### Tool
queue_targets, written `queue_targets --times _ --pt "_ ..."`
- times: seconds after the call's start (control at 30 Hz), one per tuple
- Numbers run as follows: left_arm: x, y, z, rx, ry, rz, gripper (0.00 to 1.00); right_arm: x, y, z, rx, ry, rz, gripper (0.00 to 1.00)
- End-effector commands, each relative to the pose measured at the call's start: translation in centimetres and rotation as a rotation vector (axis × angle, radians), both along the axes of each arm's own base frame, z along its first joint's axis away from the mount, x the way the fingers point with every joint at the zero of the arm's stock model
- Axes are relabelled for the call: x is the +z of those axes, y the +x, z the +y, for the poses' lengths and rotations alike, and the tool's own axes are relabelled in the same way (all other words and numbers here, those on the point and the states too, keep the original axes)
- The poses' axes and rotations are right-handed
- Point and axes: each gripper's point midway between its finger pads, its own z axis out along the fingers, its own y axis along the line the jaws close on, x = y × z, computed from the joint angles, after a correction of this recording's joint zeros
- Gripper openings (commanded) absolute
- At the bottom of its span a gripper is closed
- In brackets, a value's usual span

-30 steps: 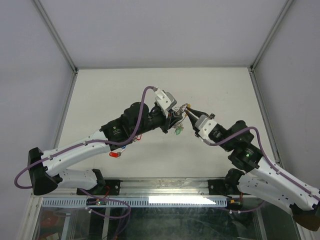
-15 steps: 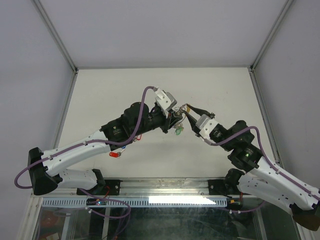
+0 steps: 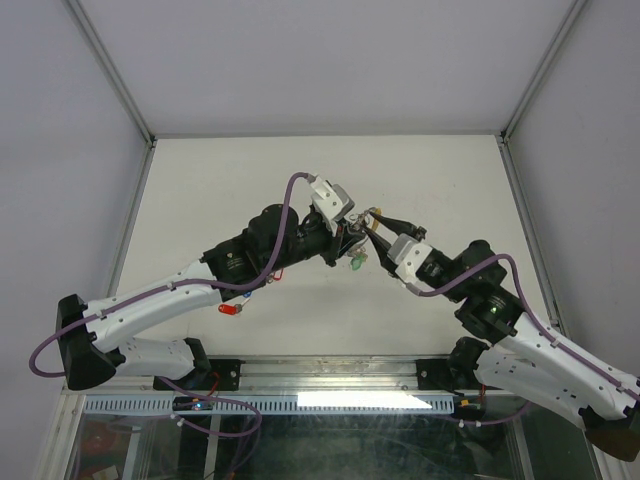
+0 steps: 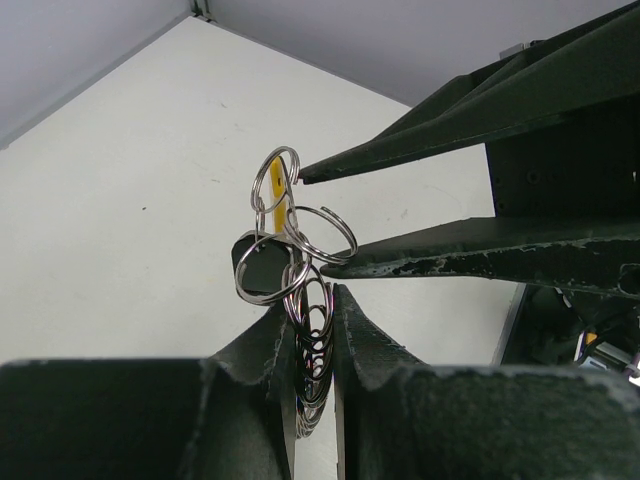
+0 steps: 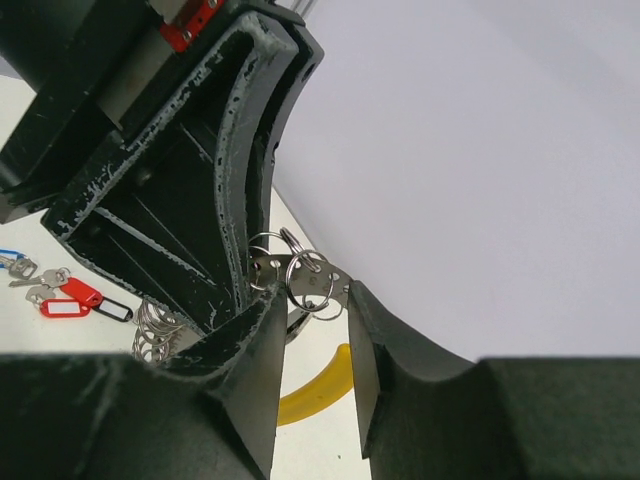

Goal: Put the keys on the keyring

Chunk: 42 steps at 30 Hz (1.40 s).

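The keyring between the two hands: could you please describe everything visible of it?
The keyring is a cluster of thin silver wire loops, linked and held above the table. Its lower stack is pinched in the shut left hand; three loops fan out above. The open right hand straddles them, its upper fingertip touching the top loop, through which a yellow tag shows.

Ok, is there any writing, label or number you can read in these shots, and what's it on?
No readable text anywhere.
The red tag has a white insert, too small to tell whether anything is written on it.
The keyring shows no markings.
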Motion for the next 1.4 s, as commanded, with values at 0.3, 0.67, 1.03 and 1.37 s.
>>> queue_targets --times 0.3,0.67,1.03,1.37 --pt "3.8 0.0 -0.6 -0.013 -0.088 -0.061 0.00 2.0 -0.3 0.3 0.021 0.026 -0.059 0.33" --pt "3.9 0.0 -0.7 -0.016 -0.090 -0.064 0.00 2.1 0.0 0.0 -0.001 0.033 -0.055 0.18" --pt "3.8 0.0 -0.8 -0.020 -0.091 -0.063 0.00 2.6 -0.1 -0.7 -0.023 0.057 -0.050 0.06" --pt "3.9 0.0 -0.7 -0.015 -0.090 -0.065 0.00 2.2 0.1 -1.0 -0.040 0.059 -0.036 0.03"
